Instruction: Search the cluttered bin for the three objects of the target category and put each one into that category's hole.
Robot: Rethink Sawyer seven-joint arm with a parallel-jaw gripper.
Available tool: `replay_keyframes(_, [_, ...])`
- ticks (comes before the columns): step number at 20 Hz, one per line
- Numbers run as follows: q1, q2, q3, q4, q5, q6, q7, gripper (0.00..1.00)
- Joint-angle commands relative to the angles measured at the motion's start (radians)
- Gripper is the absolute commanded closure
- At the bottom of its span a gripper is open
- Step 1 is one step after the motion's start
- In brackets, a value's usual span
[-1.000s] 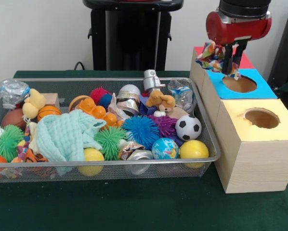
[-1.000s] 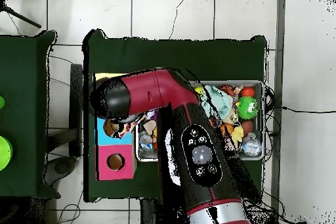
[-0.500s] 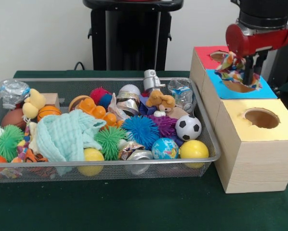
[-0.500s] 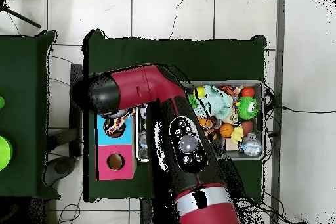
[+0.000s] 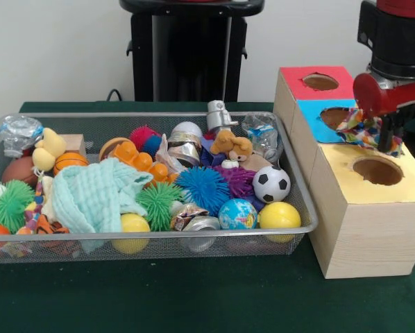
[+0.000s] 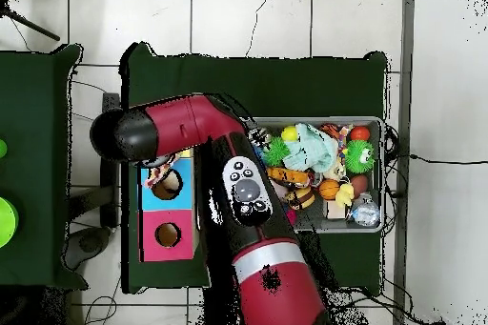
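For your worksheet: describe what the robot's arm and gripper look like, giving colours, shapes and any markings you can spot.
The arm is rounded and tube-like, dark red with black joints. Seen from above, one black segment carries a grey oval panel with round buttons, and a silver band rings it lower down. From the front, the wrist is a black cylinder over a glossy red housing, ending in the dark gripper.

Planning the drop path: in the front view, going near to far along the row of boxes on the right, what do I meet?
Yellow-topped box with its hole → the tool holding a multicoloured cloth above the seam → blue-topped box → red-topped box.
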Motion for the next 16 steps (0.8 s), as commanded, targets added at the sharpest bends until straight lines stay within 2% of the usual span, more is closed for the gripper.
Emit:
replay_keyframes(1, [0.015, 0.109, 0.013, -0.121, 0.019, -0.015, 0.092, 1.0])
replay_keyframes(6, [0.018, 0.148, 0.02, -0.223, 0.026, 0.04, 0.054, 1.0])
replay_keyframes(10, [0.018, 0.153, 0.023, -0.307, 0.031, 0.155, 0.002, 1.0])
replay_keyframes(16, [0.001, 0.199, 0.045, -0.461, 0.011, 0.309, -0.115, 1.0])
